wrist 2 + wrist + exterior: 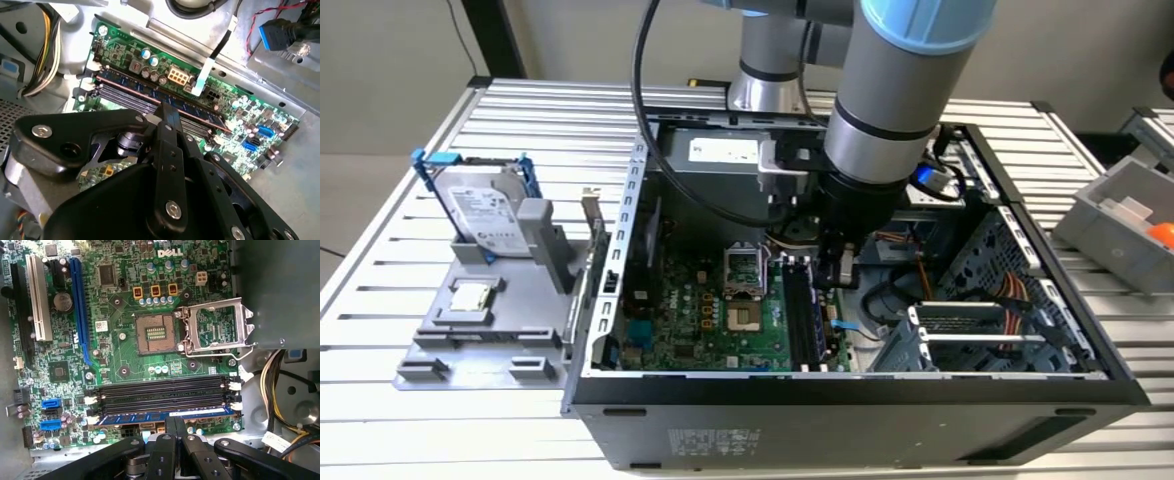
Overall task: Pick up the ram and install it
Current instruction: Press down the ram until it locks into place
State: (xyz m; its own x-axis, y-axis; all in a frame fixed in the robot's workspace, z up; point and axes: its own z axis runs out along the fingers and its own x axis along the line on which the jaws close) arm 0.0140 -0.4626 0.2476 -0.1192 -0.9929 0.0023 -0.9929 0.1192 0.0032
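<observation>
You've got the open PC case (854, 390) sitting in the middle of the slatted metal table (440, 420), with the arm (894, 90) reaching straight down into it, and the grey parts stand (480, 340) off at the table's edge on the exterior view's left still carrying the hard drive (487, 215) and the processor chip (470, 296). Inside the case the green motherboard (120, 360) shows its empty CPU socket (156, 334) with the metal latch frame (216, 327) flipped open beside it. The ram (165, 416) is already lying along the slot nearest the board's edge, the outermost of the four memory slots (160, 392), and the gripper (173, 426) is right on top of its middle with the fingers shut together on the stick's top edge, so it looks like it's pressing it down, though I can't swear there's contact. Risk from here, I'd guess: if the stick isn't square in the slot or the notch is off, pushing down bends it or stresses the board. The white end clips (236, 406) are hard to read, so I can't tell if they're locked. The gripper body hides the stick's middle in the second wrist view.
</observation>
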